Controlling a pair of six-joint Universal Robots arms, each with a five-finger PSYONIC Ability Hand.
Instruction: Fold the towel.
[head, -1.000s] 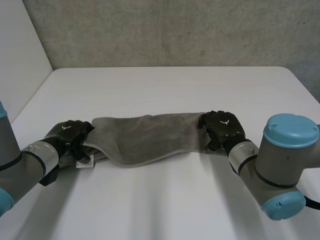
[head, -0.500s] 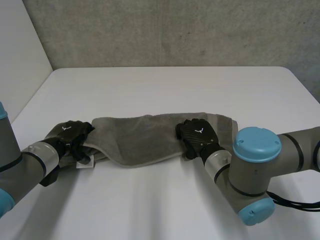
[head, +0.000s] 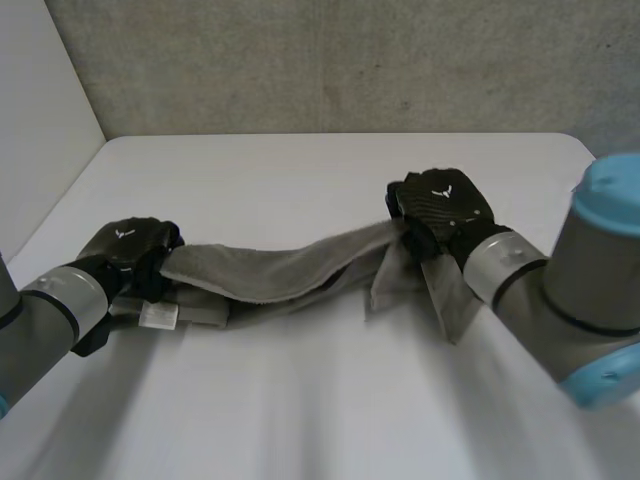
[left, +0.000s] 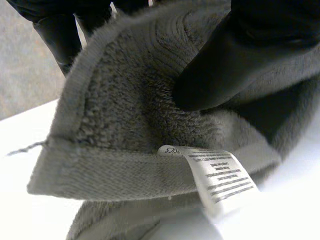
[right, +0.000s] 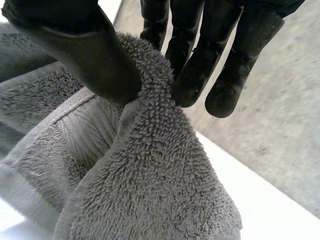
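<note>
Since half a second ago the right robot hand (head: 440, 208) moved up, pinching the right end of the grey towel (head: 270, 272); the left robot hand (head: 130, 250) clamps its left end, low over the worktop (head: 300, 170)

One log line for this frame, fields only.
left hand: pinches towel left end | right hand: pinches right end, flap hanging | towel: stretched between them | fold: not done

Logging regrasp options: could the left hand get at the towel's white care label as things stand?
Probably not without letting go. The left hand is pinched on the end of the towel; the care label hangs uncovered just below it, so only the occupied grip stands in the way.
</note>
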